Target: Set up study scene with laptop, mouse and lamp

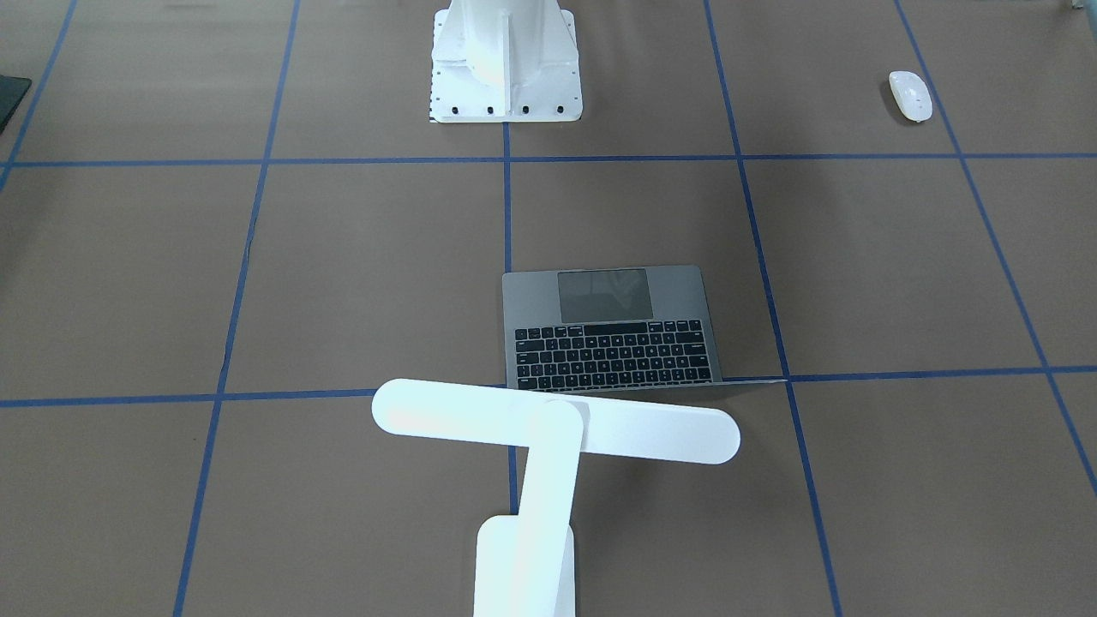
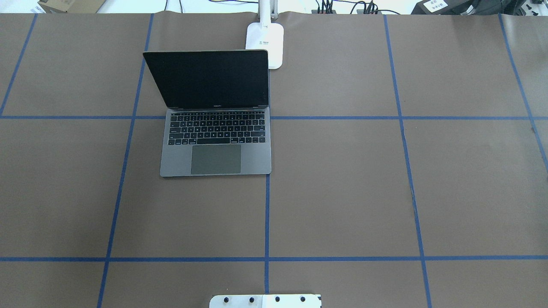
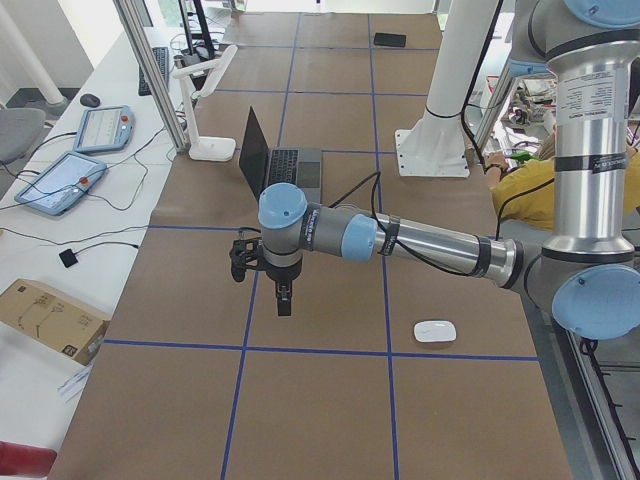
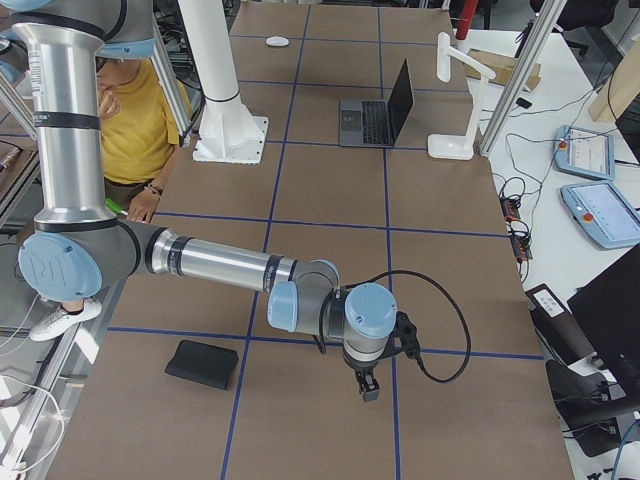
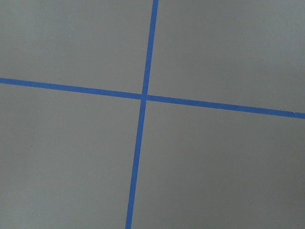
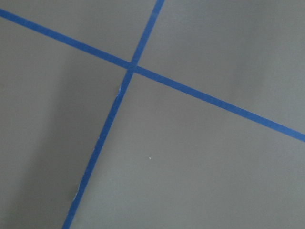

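- front-facing: laptop (image 1: pixel 608 330) stood open on the surface (image 1: pixel 343 274), lamp (image 1: pixel 555 424) just beyond its screen, mouse (image 1: pixel 910 94) well apart, robot's left.
- left side: left tool (image 3: pixel 284 295) hung above the surface; width, cannot tell.
- right side: right tool (image 4: pixel 369 387) likewise; cannot tell.

Left gripper (image 3: pixel 284 300), right gripper (image 4: pixel 368 389) point down (state unclear).

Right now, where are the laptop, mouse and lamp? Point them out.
laptop (image 2: pixel 216 128), overhead view, on its keyboard.
mouse (image 1: pixel 910 94), front-facing view, on its top shell.
lamp (image 1: pixel 548 463), front-facing view, on its arm below the bar head.
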`<state>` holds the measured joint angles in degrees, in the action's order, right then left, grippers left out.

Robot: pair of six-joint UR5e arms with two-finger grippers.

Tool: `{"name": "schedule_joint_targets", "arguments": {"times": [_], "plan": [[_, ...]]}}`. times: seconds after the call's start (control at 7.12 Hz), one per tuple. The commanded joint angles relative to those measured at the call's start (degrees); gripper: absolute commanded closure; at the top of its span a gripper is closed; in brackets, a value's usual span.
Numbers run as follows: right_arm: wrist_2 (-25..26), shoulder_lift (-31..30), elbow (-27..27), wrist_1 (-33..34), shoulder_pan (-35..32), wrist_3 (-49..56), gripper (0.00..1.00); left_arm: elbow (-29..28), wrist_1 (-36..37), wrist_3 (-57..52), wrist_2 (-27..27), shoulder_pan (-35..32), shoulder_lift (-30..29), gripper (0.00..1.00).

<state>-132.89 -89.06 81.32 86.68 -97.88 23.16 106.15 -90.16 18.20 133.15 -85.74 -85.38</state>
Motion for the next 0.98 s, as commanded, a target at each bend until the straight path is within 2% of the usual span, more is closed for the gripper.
{"name": "schedule_joint_targets", "arguments": {"times": [0.0, 0.28, 0.56, 0.7, 0.84], "plan": [[-1.8, -1.3, -0.9, -0.5, -5.4, -17.9, 0.0, -0.1, 0.0, 0.0, 0.2, 0.0, 0.1, 0.0], [-2.4, -3.1, -0.8, -0.9, -5.5, -26.3, 0.0, -0.4, -0.1, -0.2, 0.2, 0.0, 0.1, 0.0], [-2.7, -3.8, 4.7, -1.0, -5.7, -56.5, 0.0, -1.5, -0.3, -0.3, 0.2, -0.1, 0.0, 0.0], [-2.7, -5.1, 7.6, -0.5, -5.6, -66.0, 0.0, -1.6, 0.1, -0.3, 0.1, -0.1, 0.0, 0.0], [-2.7, -5.3, 7.8, -0.4, -4.8, -71.0, 0.0, -1.6, -0.2, -0.3, 0.1, -0.4, 0.1, 0.0]]}}
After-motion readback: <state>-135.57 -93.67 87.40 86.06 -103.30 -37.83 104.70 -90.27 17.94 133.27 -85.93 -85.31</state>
